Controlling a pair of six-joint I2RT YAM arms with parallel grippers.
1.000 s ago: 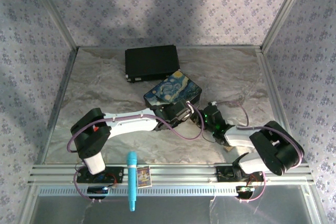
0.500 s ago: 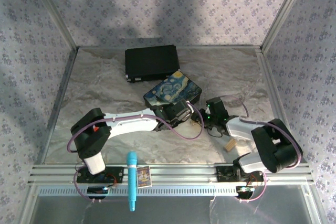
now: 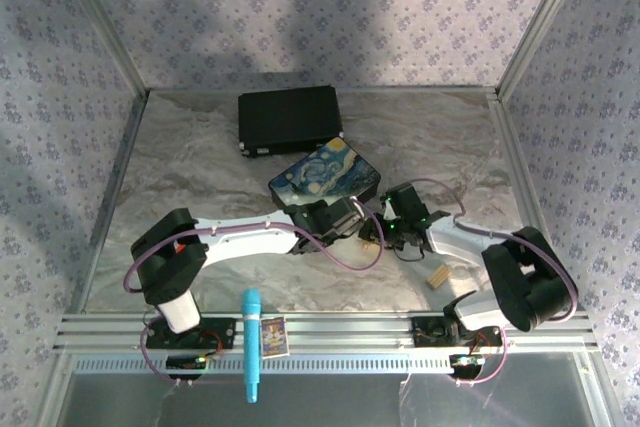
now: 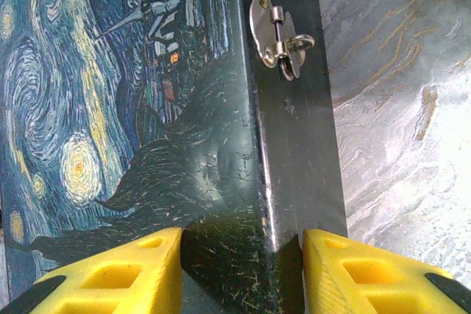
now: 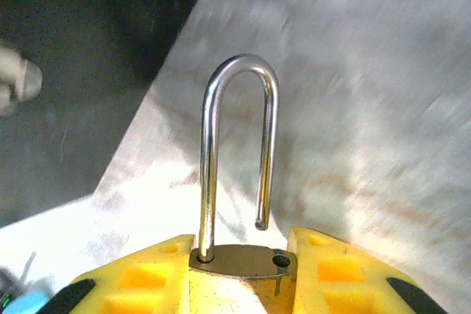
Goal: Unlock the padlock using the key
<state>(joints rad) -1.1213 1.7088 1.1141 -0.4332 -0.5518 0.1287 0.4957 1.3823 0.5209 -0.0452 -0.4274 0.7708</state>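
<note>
Now right claw point(image 5: 239, 284) clamps padlock point(image 5: 234, 261) (shackle sprung free); left claw point(image 4: 243, 273) seemingly pinches box point(image 4: 147, 108) edge.

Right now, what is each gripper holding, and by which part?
The right gripper holds the padlock by its brass body. The left gripper grips the painted box across its latch-side edge.

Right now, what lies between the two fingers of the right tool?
The padlock: its brass body sits clamped between the yellow fingers of the right tool, shackle open, as the right wrist view shows.

Painted box point(image 3: 325, 175), black case point(image 3: 289, 119), blue marker point(image 3: 251, 344)
</note>
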